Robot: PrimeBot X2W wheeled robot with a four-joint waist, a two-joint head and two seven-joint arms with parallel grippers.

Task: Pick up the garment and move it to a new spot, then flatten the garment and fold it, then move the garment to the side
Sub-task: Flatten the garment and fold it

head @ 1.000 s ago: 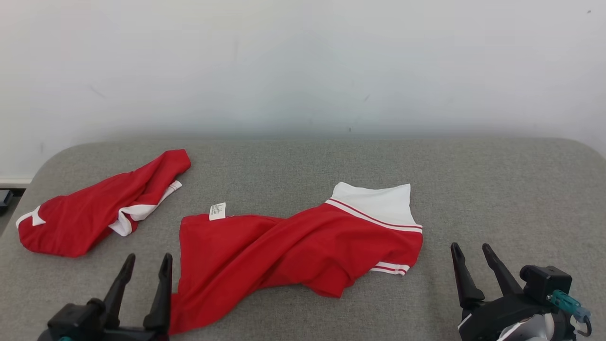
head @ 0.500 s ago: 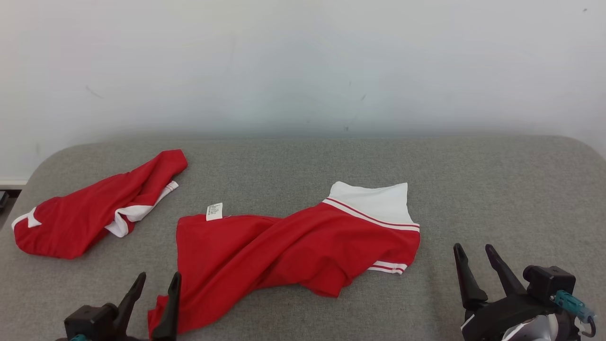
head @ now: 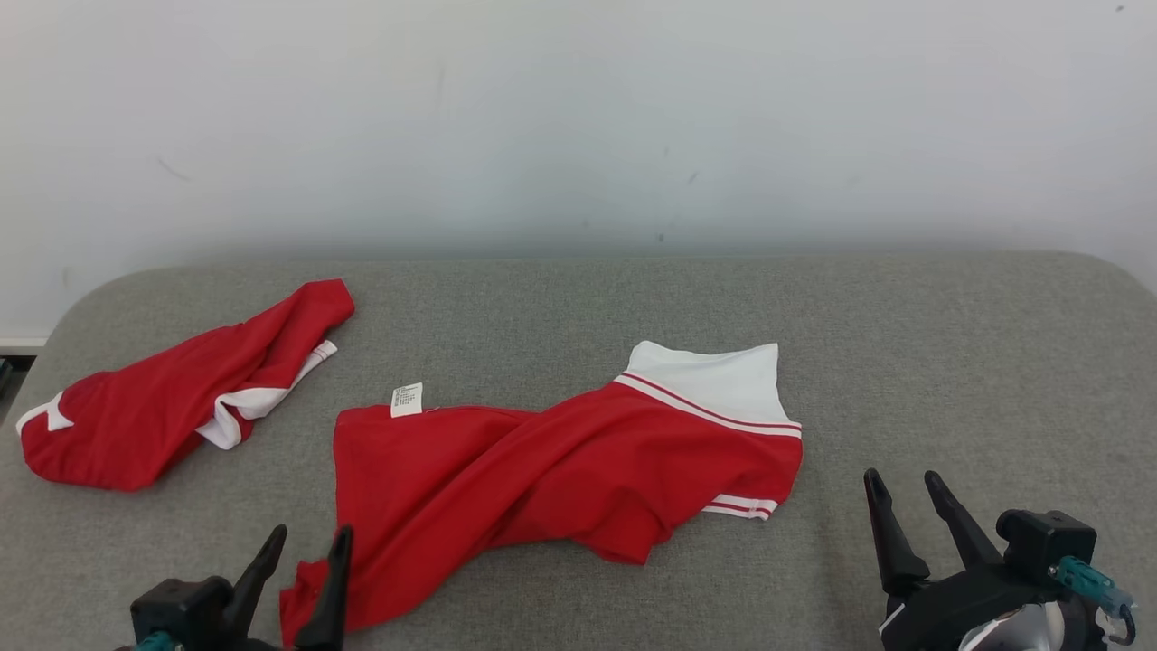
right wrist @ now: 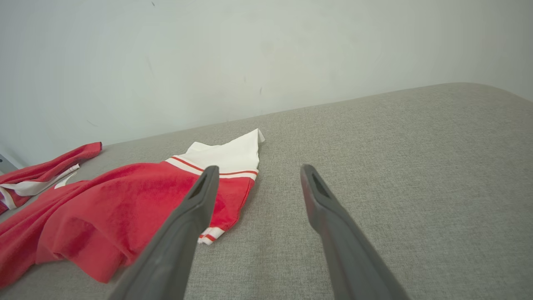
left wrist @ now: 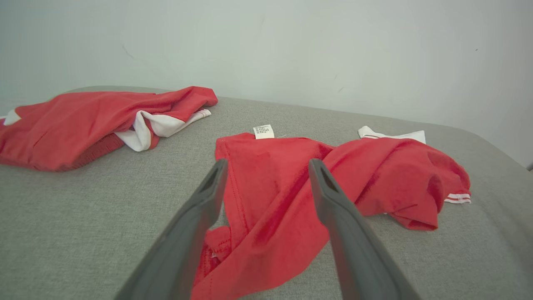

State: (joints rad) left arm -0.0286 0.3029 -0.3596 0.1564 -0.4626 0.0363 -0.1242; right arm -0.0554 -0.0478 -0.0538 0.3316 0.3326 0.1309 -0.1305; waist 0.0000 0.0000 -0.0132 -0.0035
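On the grey padded table, red-and-white shirt is lying crumpled centrally | being judged soft, light, limp | hem corner being favoured for pinching | left gripper being held agape beside it | right gripper agape, empty

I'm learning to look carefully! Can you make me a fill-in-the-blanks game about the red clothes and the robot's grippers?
The shirt lies on a ____ table.
The other garment lies to the shirt's ____.
The left gripper has its jaws ____.
The right gripper holds ____.
Missing words: gray, left, open, nothing.
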